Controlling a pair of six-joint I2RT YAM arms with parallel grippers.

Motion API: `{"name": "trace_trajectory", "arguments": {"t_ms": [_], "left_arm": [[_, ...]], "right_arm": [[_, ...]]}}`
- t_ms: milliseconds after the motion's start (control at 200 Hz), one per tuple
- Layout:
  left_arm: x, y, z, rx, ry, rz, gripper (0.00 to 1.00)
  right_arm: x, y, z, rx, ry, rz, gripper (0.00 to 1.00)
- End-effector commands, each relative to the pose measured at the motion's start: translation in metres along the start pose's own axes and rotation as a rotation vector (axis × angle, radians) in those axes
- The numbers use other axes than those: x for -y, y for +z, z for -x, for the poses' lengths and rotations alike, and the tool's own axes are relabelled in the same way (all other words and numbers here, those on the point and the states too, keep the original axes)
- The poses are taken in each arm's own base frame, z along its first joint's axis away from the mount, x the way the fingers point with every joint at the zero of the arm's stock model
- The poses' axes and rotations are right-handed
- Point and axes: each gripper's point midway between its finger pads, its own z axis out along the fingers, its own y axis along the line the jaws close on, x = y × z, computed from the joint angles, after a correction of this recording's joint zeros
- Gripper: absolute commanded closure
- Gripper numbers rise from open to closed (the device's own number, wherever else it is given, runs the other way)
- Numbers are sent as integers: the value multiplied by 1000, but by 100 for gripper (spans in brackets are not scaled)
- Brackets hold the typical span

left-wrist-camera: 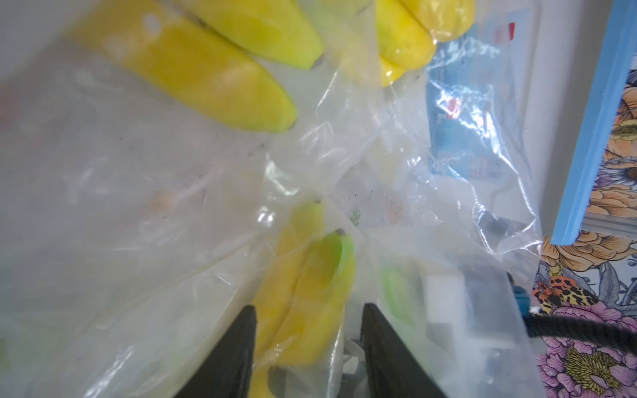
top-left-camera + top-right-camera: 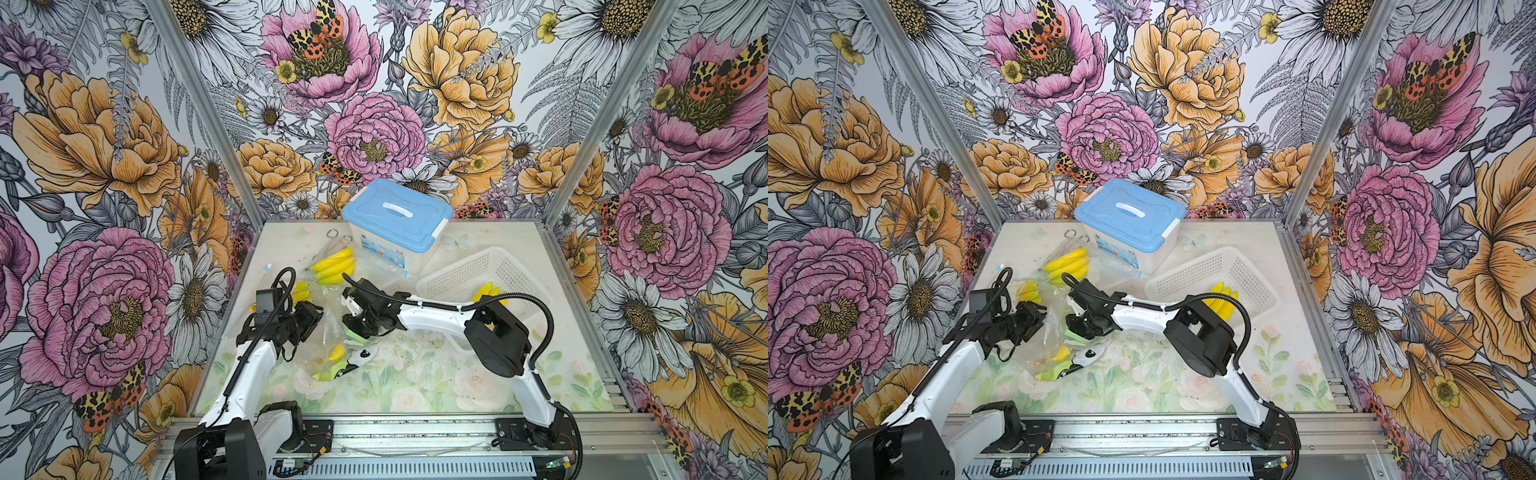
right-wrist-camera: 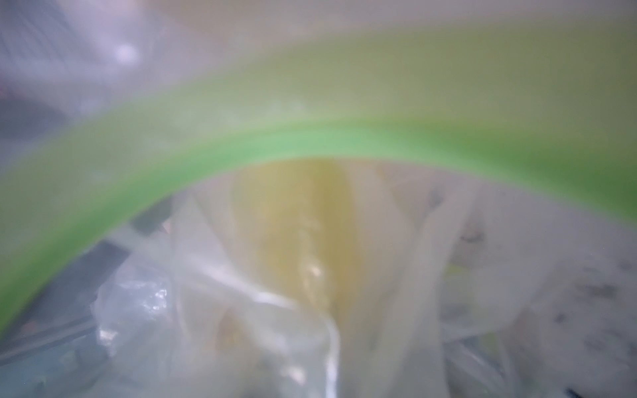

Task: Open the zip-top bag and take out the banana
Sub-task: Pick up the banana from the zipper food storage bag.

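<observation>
Jaws apart, the left tool [image 1: 309, 309] moves above the clear green-zipped zip-top bag [image 2: 323, 326] mid-worktop [image 2: 436, 374], with a yellow plastic banana inside. The right tool [image 2: 356, 330] sits at the zip, its grip unclear.

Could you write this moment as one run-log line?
left hand: open, moving above bag | right hand: at green zip edge of bag, grip unclear | banana: inside bag

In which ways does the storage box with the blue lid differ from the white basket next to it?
The storage box is shut under a blue lid; the white basket is open on top. The box has smooth clear walls; the basket's walls are perforated. The basket holds a banana bunch; the box's contents cannot be seen. The box stands at the far side of the table; the basket is nearer.
</observation>
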Motion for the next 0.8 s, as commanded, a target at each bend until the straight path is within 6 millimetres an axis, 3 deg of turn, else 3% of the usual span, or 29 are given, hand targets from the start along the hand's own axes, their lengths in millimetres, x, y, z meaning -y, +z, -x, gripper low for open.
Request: {"name": "trace_trajectory", "arguments": {"t_ms": [0,95,350,500,795], "left_arm": [[23,-11,12,30,60,-59,31],[33,-15,18,40,97,-80,21],[76,-16,23,22,151,-298,14],[93,-14,10,-48,152,-420,14],[96,-13,-22,-143,162,-493,15]], "right_arm": [[-7,-30,2,34,-86,-3,92],[-10,-46,-4,34,-167,21,92],[-20,-90,-1,58,-222,210,93],[-21,-112,8,104,-218,248,94],[-40,-137,22,191,-210,351,94]]}}
